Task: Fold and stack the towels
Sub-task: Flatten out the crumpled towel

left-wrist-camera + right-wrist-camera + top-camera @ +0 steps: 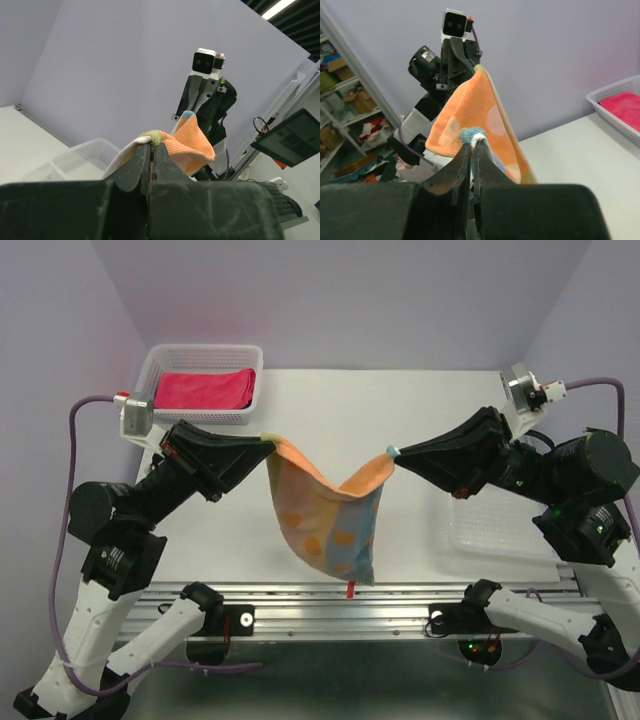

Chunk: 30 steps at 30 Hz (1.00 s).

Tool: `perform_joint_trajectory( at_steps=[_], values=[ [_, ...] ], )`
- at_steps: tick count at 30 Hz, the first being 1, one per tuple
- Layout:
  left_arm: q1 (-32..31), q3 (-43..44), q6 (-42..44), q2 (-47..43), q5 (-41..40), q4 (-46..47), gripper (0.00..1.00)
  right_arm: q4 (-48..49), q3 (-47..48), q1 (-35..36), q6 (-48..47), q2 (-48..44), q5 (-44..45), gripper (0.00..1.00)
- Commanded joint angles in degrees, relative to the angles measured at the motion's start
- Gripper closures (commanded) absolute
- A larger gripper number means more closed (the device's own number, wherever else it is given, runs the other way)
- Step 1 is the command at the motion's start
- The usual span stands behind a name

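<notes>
Left tool point(151, 145) fingers are right up against the lens, pinched shut on one top corner of the patterned towel point(330, 515). Same deal with the right tool point(471, 145): jaws clamped on the other corner, with a bit of blue and white hem poking out above the tips. So the towel hangs between the two tools, sagging in a V in the middle, its orange-spotted and light blue body drooping below both. Can't tell if its bottom edge touches the worktop point(430, 400). Just behind the left tool, the pink-red towel point(205, 388) sits folded in the white mesh basket point(160, 365). Under the right tool's arm lies an empty white mesh basket.
</notes>
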Motion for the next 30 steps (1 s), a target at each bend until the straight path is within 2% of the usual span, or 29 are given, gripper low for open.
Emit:
perform_joint_trajectory(
  at_steps=[1, 2, 5, 7, 8, 13, 14, 16, 17, 19, 23, 28, 30],
  values=[
    [-0.34, 1.07, 3.78, 3.90, -1.20, 1.58, 1.00, -0.92, 3.57, 0.30, -4.39, 3.06, 6.91, 0.99],
    [-0.34, 0.98, 5.70, 4.77, -2.51, 1.06, 1.00, -1.45, 3.74, 0.30, -5.01, 3.59, 9.01, 0.99],
    [-0.25, 0.80, 9.58, 8.89, -12.94, -2.89, 1.00, -2.51, 3.92, 0.30, -9.56, 7.62, 21.90, 0.99],
    [0.71, 1.06, 10.82, 14.32, -14.91, -3.16, 1.00, -2.42, 3.57, 0.30, -11.51, 9.29, 27.11, 0.99],
    [1.58, 1.24, 11.17, 16.36, -13.87, -2.12, 1.00, -1.72, 2.96, 0.30, -13.61, 10.09, 31.84, 0.99],
    [10.20, 1.51, 8.54, 29.02, -7.36, 3.33, 1.00, 3.11, -0.20, -0.92, -19.24, 15.45, 41.45, 0.99],
    [11.34, 1.33, 8.36, 32.87, -6.58, 4.56, 1.00, 3.99, -0.64, -1.88, -19.60, 17.98, 41.55, 0.99],
    [13.72, 0.98, 7.48, 38.32, -4.99, 9.12, 1.00, 6.01, -1.09, -7.93, -18.65, 20.98, 36.13, 0.99],
    [14.59, 1.24, 7.48, 40.27, -3.77, 11.49, 1.00, 8.10, -1.26, -13.27, -17.59, 24.91, 30.80, 0.99],
    [15.39, 4.30, 7.74, 44.66, -3.14, 11.95, 1.00, 10.58, -1.52, -17.43, -15.56, 29.23, 23.82, 0.99],
    [16.45, 12.56, 10.98, 59.05, -2.96, 12.30, 1.00, 17.60, 0.92, -21.39, -16.97, 39.87, 19.15, 0.99],
    [18.29, 24.94, 11.88, 75.14, -2.35, 11.34, 1.00, 20.95, 7.16, -26.06, -15.56, 54.53, 14.49, 0.99],
    [18.73, 28.99, 11.52, 78.33, -1.65, 11.07, 1.00, 21.22, 11.10, -27.90, -15.21, 59.98, 12.21, 0.99]
  ],
)
